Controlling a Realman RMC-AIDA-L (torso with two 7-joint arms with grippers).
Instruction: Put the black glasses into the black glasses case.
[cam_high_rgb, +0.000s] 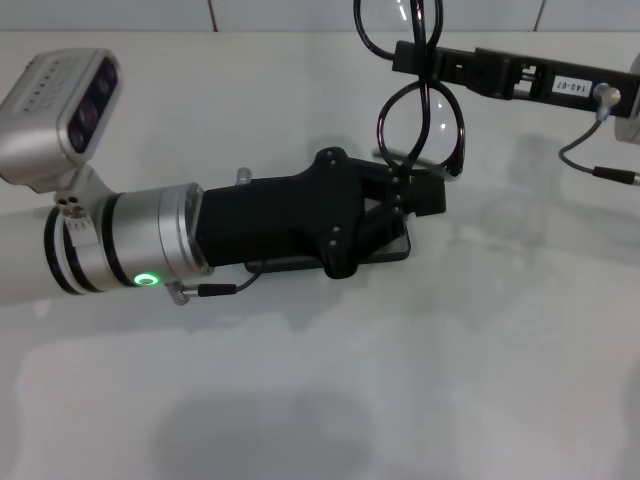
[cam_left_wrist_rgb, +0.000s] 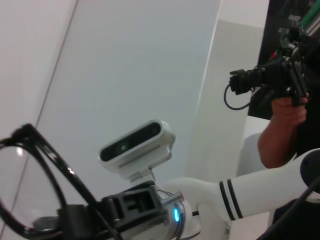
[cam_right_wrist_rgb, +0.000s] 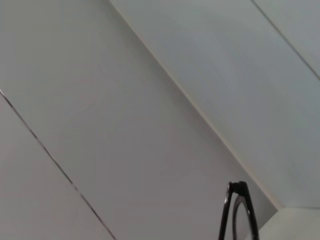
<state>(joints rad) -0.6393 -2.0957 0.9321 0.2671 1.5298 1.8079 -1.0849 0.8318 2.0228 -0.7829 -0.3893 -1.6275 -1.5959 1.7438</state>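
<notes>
a plain white surface (cam_high_rgb: 420, 380) fills nearly the whole head view, smooth and evenly lit, with soft grey shadows pooled across it. along its far edge runs a pale wall of large white tiles (cam_high_rgb: 280, 14) with thin dark seams. in the wrist views, white wall panels (cam_right_wrist_rgb: 125, 115) meet at thin dark seams, and a white column (cam_left_wrist_rgb: 220, 115) stands beside a dark opening. there, a person's forearm and hand (cam_left_wrist_rgb: 282, 125) hold up black camera gear (cam_left_wrist_rgb: 267, 77).

A robotics lab or test room: a bare white table (cam_high_rgb: 420, 380) backed by plain white wall panels (cam_left_wrist_rgb: 135, 65), while a person's hand (cam_left_wrist_rgb: 287, 112) holds a black camera rig (cam_left_wrist_rgb: 265, 77) beside the robot.
</notes>
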